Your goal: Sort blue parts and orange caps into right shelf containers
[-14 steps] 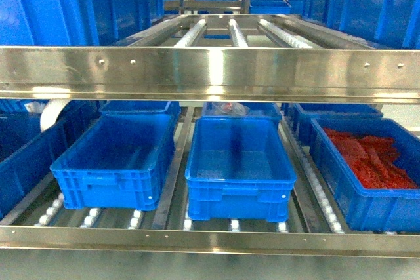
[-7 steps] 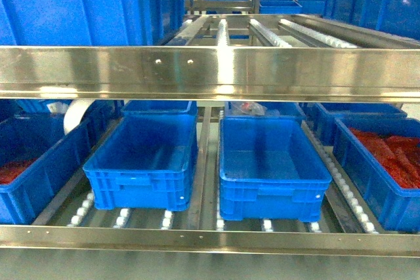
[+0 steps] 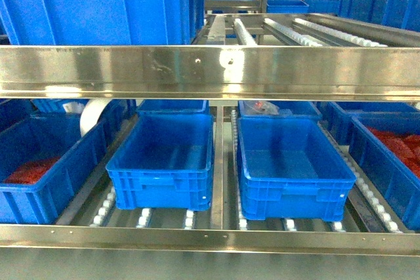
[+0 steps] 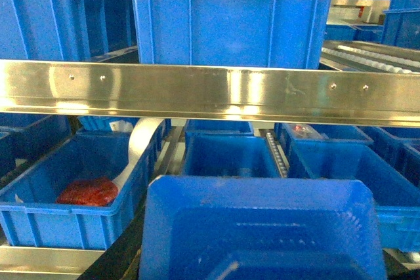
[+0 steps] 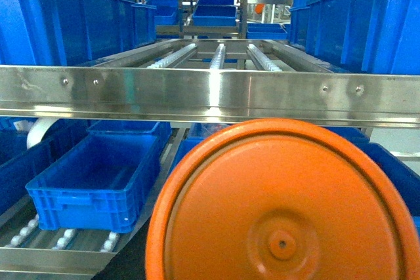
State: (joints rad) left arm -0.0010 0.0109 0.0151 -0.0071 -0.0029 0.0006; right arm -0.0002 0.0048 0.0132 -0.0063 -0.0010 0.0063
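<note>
A blue part point(image 4: 262, 227), a shallow tray shape with rounded corners, fills the bottom of the left wrist view close to the camera, held up in front of the shelf. My left gripper's fingers are hidden behind it. A round orange cap point(image 5: 282, 208) with a small centre hole fills the bottom of the right wrist view the same way and hides my right gripper's fingers. On the lower roller level stand two empty blue crates point(image 3: 161, 191) point(image 3: 295, 198). The head view shows neither gripper.
A steel front beam point(image 3: 210, 70) crosses above the lower level. A left crate point(image 3: 26, 198) and a right crate point(image 3: 387, 181) hold red items. A white roll point(image 3: 94, 115) leans by the left crate. Large blue crates point(image 3: 98, 4) stand on the upper rollers.
In the head view the whole shelf has slid to the right. The left crate with red items has come into view and the right red-filled crate has moved toward the edge.
</note>
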